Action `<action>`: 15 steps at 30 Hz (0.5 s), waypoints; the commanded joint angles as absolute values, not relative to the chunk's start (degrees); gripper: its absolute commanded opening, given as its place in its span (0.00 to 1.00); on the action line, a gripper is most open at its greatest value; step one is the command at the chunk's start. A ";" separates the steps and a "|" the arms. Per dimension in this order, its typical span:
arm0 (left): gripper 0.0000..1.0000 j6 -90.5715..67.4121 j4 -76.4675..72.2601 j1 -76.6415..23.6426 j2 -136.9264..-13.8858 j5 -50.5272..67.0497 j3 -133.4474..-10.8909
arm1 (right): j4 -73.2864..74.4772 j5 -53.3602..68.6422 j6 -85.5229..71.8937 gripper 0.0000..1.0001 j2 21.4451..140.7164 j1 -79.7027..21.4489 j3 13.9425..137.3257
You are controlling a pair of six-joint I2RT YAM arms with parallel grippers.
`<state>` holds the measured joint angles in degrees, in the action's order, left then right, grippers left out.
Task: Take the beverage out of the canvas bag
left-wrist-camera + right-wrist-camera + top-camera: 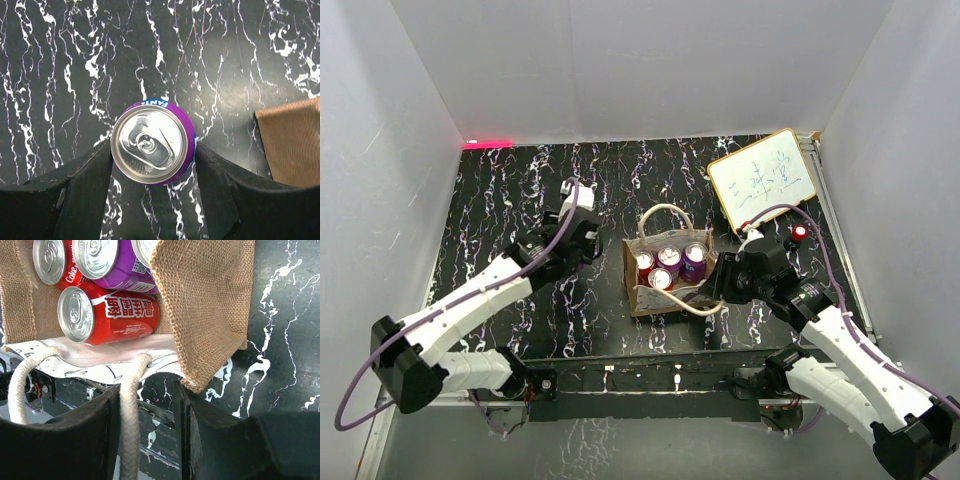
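Note:
The tan canvas bag stands at the table's middle with its cream handles spread, and holds several cans: red ones and two purple ones. My left gripper is left of the bag. In the left wrist view its fingers press both sides of an upright purple can over the marble table; the bag's corner shows at right. My right gripper is at the bag's near right corner. In the right wrist view it is open, a rope handle runs between its fingers, and red and purple cans show inside the bag.
A white board with a yellow frame lies at the back right, with a small red-lit object near it. White walls enclose the black marble table. A red strip sits at the back left edge.

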<state>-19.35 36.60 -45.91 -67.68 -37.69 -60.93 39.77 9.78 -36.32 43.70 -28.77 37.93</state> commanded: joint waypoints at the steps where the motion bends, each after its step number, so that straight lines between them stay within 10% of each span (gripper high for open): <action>1: 0.00 -15.53 25.51 -42.58 -71.61 -39.65 -63.47 | 38.41 8.53 -36.03 0.44 43.02 -28.74 39.23; 15: 0.00 -13.70 15.82 -35.19 -81.29 -32.36 -62.80 | 39.28 8.02 -36.30 0.44 40.86 -28.74 38.59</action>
